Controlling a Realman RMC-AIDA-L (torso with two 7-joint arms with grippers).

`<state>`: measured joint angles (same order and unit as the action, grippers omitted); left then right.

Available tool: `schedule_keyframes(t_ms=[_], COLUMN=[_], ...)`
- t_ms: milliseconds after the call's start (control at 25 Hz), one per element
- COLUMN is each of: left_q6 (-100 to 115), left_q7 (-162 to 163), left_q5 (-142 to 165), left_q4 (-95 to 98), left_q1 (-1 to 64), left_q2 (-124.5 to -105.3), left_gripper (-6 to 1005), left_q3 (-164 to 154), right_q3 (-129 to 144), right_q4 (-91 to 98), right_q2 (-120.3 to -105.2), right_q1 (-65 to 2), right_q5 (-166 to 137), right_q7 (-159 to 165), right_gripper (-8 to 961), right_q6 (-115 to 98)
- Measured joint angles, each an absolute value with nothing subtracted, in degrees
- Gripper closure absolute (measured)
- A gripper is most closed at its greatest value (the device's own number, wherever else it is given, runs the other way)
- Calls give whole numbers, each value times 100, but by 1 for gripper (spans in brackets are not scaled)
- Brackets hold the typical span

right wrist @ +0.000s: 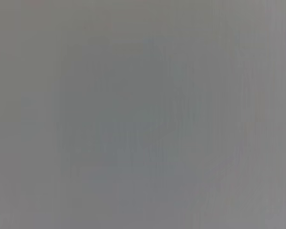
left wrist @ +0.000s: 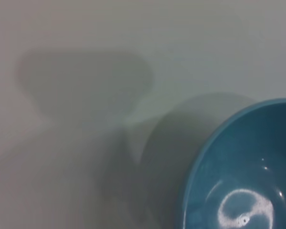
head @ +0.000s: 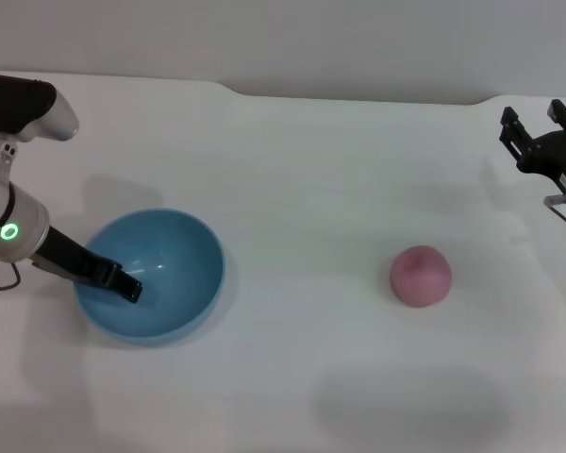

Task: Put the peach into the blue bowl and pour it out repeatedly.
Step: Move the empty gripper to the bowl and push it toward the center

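Head view: the whole white counter [head: 302, 189], with the bowl [head: 156, 274] on the robot's left and the peach [head: 421, 276] on the right, well apart from each other.
Left wrist view: only part of the bowl's [left wrist: 243, 181] glossy inside and rim, bare counter [left wrist: 86, 57] beside it and a shadow; no peach, no fingers.
Right wrist view: nothing but a flat grey surface; neither bowl nor peach shows.
Bowl: upright on the counter, tilted slightly if at all, with nothing inside it.
Peach: lying on the bare counter, outside the bowl, touched by neither arm.
Left claw [head: 124, 283]: at the bowl's near-left rim, its dark fingers reaching over the rim into the bowl; it is still open, not yet clamped on the bowl's wall.
Right claw [head: 540, 142]: raised at the far right edge of the head view, behind and to the right of the peach and clear of it; its two prongs stand apart, holding nothing.
Peach to claws: near the right claw, far from the left one.
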<state>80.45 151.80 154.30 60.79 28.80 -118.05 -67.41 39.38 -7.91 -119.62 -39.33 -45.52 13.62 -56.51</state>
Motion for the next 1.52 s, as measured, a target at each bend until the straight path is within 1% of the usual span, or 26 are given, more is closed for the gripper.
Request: schedule_keyframes(t_ms=[200,440,880,1000,1200,1320,1520], left_q6=[8020,8021,7936,7911,7885,7843,7757], left_q7=[15224,15251,15256,15257,15258,15258,15258], left_q5=[15342,15179,15051,15000,14897,14896,14893], left_q4=[6065,6015,5975,5969,5966,5966,5968], left_q1=[2889,2892,2895,2900,2921,2937,2944], left_q2=[-11808,-11818,-11822,-11822,-11816,-11815,-11813], left_gripper=[342,569,811,993,1000,1000,1001], left_q3=[-6698,-6710,-6731,-6706,-6695,-6696,-6697], right_q3=[3946,3946,3960,3976,4369,4560,4556], right_q4=[-794,-774,517,1152,2751,3978,4417], right_q2=[-11962,-11940,-11883,-11863,-11852,-11849,-11843], right_q1=[-3925,-3924,-4064,-4107,-4172,-4303,-4482], right_q5=[-4552,-5017,-8160,-9218,-11609,-13490,-14507], right_q7=[1362,2107,6025,7422,10279,12226,13040], right_gripper=[291,292,298,303,311,316,324], right_q6=[-5664,-5792,-6051,-6064,-6466,-7203,-7938])
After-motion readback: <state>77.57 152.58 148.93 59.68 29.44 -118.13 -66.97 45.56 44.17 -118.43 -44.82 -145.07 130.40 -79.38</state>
